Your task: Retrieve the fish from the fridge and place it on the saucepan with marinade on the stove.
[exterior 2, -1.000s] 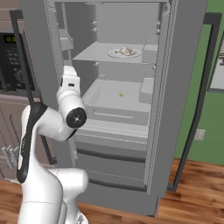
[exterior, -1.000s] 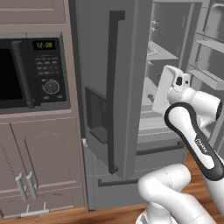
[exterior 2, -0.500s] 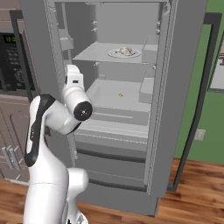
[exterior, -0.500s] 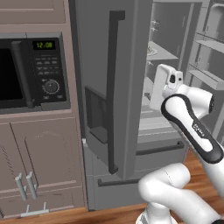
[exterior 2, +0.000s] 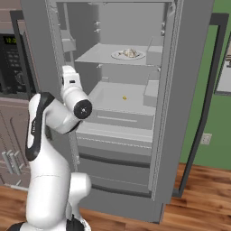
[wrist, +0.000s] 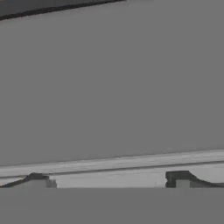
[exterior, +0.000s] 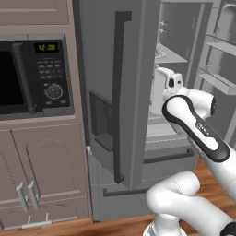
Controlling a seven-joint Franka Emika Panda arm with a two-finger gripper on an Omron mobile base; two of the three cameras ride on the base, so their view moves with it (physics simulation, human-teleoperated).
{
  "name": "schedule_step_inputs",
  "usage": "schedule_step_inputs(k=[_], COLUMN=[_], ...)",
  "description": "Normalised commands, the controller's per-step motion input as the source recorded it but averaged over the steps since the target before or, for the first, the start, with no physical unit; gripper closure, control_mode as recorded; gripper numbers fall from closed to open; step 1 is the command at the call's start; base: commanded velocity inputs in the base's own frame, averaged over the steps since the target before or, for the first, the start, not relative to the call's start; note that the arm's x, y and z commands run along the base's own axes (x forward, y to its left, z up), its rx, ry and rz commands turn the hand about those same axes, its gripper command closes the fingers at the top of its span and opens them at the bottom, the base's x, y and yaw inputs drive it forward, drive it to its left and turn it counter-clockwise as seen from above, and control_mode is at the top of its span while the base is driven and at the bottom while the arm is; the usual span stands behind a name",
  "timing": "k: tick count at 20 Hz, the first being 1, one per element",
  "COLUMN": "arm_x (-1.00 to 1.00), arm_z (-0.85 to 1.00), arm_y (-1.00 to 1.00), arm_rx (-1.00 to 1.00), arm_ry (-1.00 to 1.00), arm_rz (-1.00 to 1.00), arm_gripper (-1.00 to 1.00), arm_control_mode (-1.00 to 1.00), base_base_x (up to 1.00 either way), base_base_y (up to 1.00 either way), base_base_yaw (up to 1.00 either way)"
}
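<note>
The fridge (exterior 2: 113, 135) stands open in front of me. On its upper shelf a white plate (exterior 2: 118, 56) holds the fish (exterior 2: 130, 53), a small pale lump. My gripper (exterior 2: 67, 72) is raised at the left edge of the fridge opening, below and to the left of that shelf, well apart from the fish. From the left base view the gripper (exterior: 162, 76) is just past the open left door. In the hand view the gripper (wrist: 109, 179) is open and empty, its fingertips (wrist: 179, 177) wide apart before a flat grey fridge surface. The saucepan, marinade and stove are out of view.
The open left door with its long handle (exterior: 120, 92) stands close beside the arm. A microwave (exterior: 32, 78) sits over cabinets on the left. The middle shelf carries a tiny yellow speck (exterior 2: 125, 97), and the right door a grey bin (exterior 2: 151, 92). The right door (exterior 2: 212, 90) is swung wide.
The hand has shifted a little up and inward toward the fridge opening, and the elbow has risen with it. The jaws stay open.
</note>
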Motion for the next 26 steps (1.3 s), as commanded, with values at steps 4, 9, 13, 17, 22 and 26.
schedule_step_inputs(k=[4, 9, 13, 17, 22, 26], arm_x=[-0.02, -0.05, -0.12, -0.64, -0.89, -0.82], arm_z=[0.00, -0.02, -0.11, -0.27, -0.43, -0.42], arm_y=[0.57, 0.76, 0.92, 1.00, 1.00, 1.00], arm_rx=[-0.07, -0.07, -0.05, -0.07, -0.07, -0.05], arm_ry=[-0.14, -0.11, -0.06, -0.09, -0.03, 0.00], arm_rz=[0.06, 0.07, 0.12, 0.20, 0.24, 0.24], arm_gripper=[-1.00, -1.00, -1.00, -1.00, -1.00, -1.00], arm_control_mode=[-1.00, -1.00, -1.00, -1.00, -1.00, -1.00], base_base_x=[0.00, 0.00, 0.00, 0.00, 0.00, 0.00], base_base_y=[0.00, 0.00, 0.00, 0.00, 0.00, 0.00], base_base_yaw=[0.00, 0.00, 0.00, 0.00, 0.00, 0.00])
